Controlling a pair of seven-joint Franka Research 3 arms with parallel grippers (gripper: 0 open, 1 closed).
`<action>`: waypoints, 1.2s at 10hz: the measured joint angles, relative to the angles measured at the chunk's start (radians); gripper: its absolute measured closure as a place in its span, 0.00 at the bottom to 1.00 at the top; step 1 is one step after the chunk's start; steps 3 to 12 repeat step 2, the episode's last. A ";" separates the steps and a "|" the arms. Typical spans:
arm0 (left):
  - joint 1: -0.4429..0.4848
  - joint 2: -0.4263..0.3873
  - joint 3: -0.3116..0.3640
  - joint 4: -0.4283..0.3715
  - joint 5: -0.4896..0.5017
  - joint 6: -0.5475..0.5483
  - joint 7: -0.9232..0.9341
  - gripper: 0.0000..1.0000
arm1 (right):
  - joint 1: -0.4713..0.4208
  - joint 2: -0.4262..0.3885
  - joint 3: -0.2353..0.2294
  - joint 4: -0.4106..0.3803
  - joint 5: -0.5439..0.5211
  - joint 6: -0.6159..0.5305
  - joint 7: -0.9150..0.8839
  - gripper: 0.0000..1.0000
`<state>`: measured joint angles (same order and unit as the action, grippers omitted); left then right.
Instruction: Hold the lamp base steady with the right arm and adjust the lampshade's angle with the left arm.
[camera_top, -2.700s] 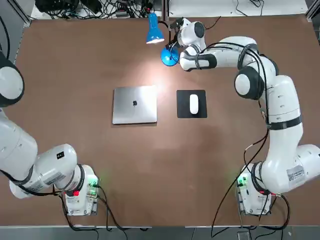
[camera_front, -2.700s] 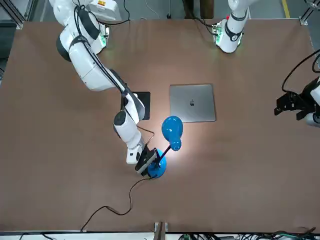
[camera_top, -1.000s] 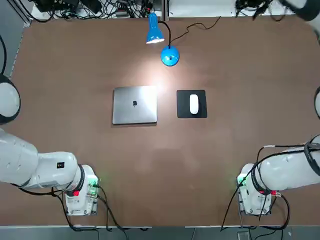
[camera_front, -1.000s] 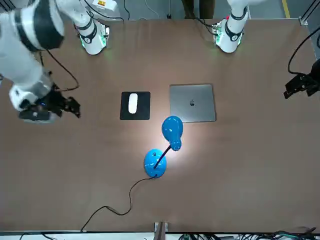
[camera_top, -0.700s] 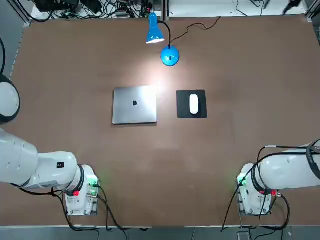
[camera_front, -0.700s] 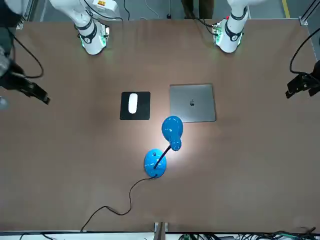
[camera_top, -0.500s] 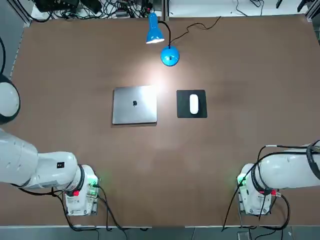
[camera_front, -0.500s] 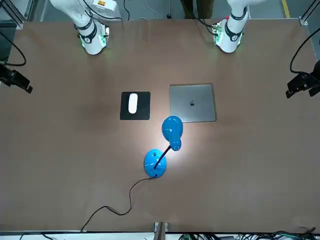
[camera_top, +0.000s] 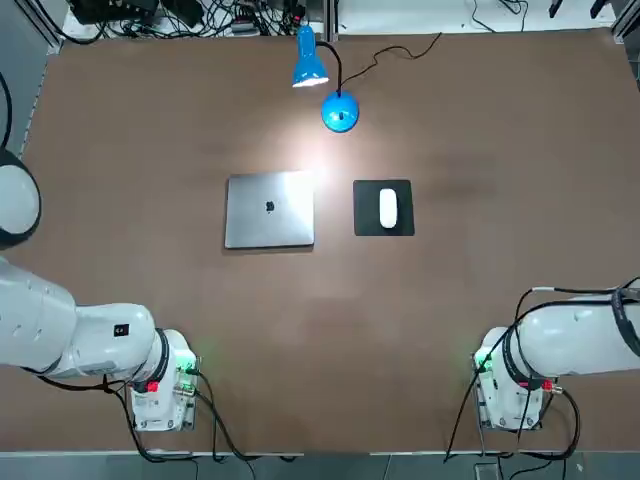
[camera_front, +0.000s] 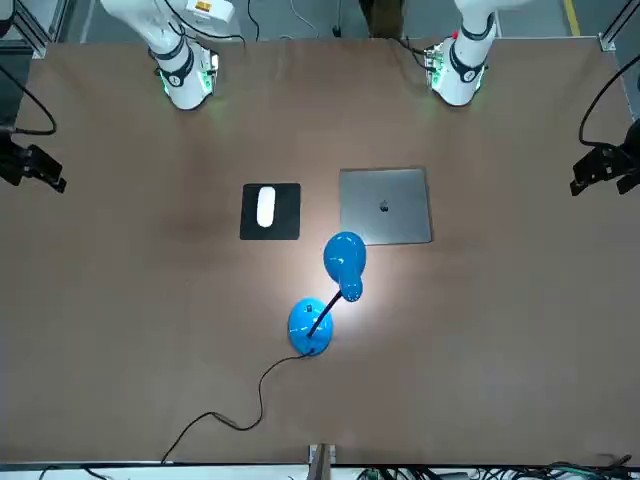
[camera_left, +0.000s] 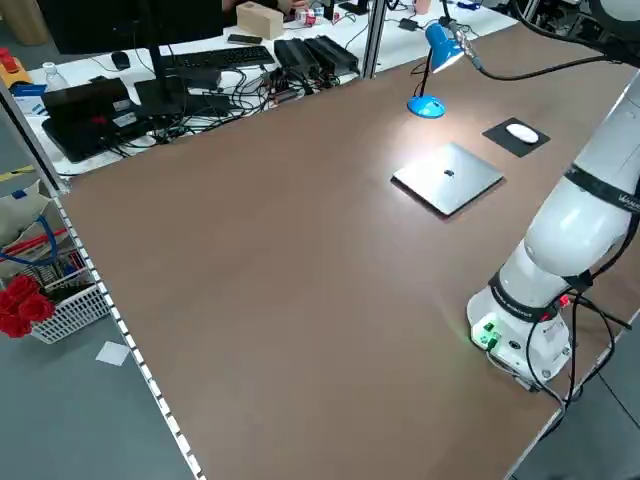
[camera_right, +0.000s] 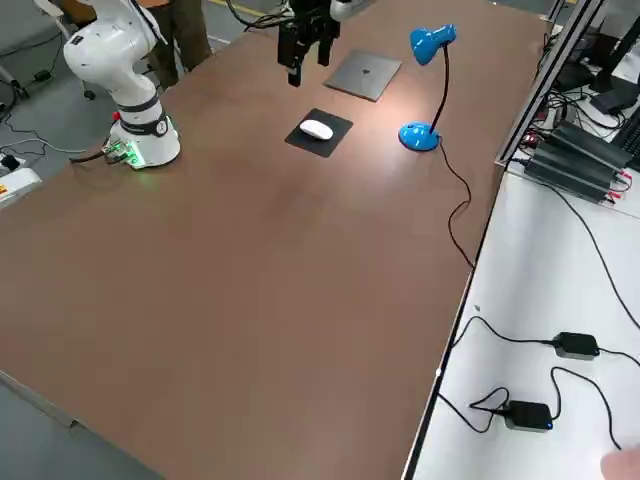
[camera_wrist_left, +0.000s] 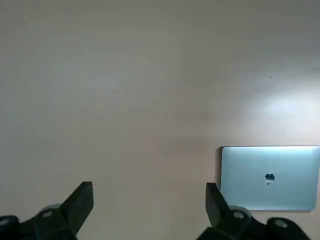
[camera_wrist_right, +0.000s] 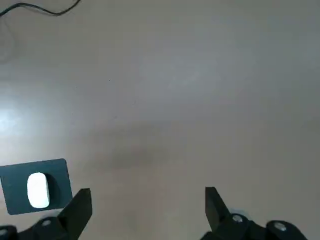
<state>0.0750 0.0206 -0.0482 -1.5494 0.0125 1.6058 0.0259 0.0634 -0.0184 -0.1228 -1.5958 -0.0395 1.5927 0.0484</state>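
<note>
The desk lamp is standing near the far edge of the brown surface (camera_top: 300, 350). Its round blue lamp base (camera_top: 340, 112) is lying flat there, and a black gooseneck (camera_top: 339, 65) is rising from it and curving over to the cone-shaped blue lampshade (camera_top: 309, 58). The lampshade is hanging beside the base, on the robot's left of it, and is tilting downward, its lit opening casting a bright patch on the surface. A black cord (camera_front: 262, 400) is winding from the base toward the far edge.

The right tool (camera_wrist_right: 150, 200) is hovering above the surface on the robot's right side, well apart from the lamp, its two fingers standing wide with nothing between them. The left tool (camera_wrist_left: 150, 200) is hovering on the robot's left side, also well apart from the lamp; its fingers are likewise standing wide and holding nothing.

A closed silver MacBook (camera_top: 270, 210) is lying on the surface between the lamp and the robot's side. Just to its right, a white mouse (camera_top: 388, 208) is resting on a black mouse pad (camera_top: 366, 222). A person's legs (camera_front: 383, 18) are showing behind the robot's side of the surface.
</note>
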 joint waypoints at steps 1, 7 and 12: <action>0.000 0.000 0.000 0.000 0.000 0.000 0.000 0.01 | 0.000 0.000 0.007 0.000 0.002 0.003 0.000 0.00; 0.000 0.000 0.000 0.000 0.000 0.000 0.000 0.01 | -0.001 0.000 0.010 0.000 0.004 0.004 0.000 0.00; 0.000 0.000 0.000 0.000 0.000 0.000 0.000 0.01 | -0.001 0.000 0.010 0.000 0.004 0.004 0.000 0.00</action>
